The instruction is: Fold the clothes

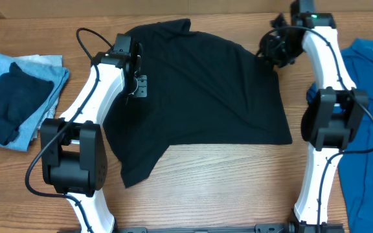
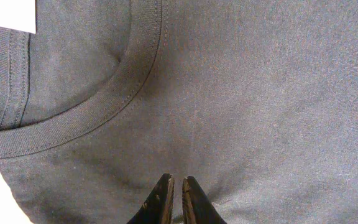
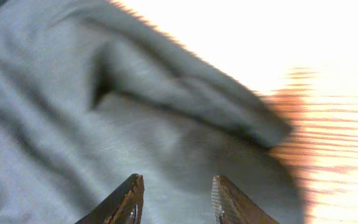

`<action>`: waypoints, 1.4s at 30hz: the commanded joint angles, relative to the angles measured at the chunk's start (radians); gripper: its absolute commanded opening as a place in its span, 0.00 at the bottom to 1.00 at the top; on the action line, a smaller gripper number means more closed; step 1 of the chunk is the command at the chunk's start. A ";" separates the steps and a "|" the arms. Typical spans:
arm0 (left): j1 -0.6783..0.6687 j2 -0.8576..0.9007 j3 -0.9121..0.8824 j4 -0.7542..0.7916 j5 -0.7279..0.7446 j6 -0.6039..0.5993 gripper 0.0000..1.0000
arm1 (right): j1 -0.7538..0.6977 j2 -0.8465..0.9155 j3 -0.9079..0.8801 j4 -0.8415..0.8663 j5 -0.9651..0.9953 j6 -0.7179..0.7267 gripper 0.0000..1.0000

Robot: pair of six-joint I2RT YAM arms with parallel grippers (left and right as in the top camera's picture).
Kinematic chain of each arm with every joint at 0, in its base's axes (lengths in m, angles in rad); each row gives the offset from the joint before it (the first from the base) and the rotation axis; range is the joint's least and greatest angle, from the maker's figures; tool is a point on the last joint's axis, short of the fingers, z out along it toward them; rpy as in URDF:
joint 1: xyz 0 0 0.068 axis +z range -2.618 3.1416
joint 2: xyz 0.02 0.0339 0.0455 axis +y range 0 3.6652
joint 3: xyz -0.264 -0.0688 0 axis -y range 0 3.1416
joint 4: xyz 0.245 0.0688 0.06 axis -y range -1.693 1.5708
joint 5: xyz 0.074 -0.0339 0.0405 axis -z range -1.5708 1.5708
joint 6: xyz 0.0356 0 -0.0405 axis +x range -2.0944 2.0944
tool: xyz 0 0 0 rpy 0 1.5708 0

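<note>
Even overhead light, wrist-view glare, right view blurred

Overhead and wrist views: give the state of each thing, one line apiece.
black shirt, spread out, unfolded, one corner rumpled
blue shirt, laid out flat, partly out of frame
light blue and navy garments, folded, stacked at left
left gripper, shut, above the black shirt
right gripper, open, over the black shirt's edge

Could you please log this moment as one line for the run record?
left pincer: shut, over black shirt near collar | right pincer: open, over shirt's edge | blue shirt: lying aside, untouched
</note>
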 commanded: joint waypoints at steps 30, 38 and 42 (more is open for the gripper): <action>-0.001 -0.007 0.000 -0.027 -0.016 0.020 0.13 | -0.035 -0.007 -0.174 0.192 0.085 0.233 0.40; -0.001 -0.007 0.000 -0.021 -0.017 0.020 0.11 | -0.038 -0.006 -0.175 0.235 0.153 0.294 0.40; -0.001 -0.006 -0.032 0.010 -0.016 0.019 0.11 | -0.036 0.014 -0.175 0.240 0.153 0.307 0.40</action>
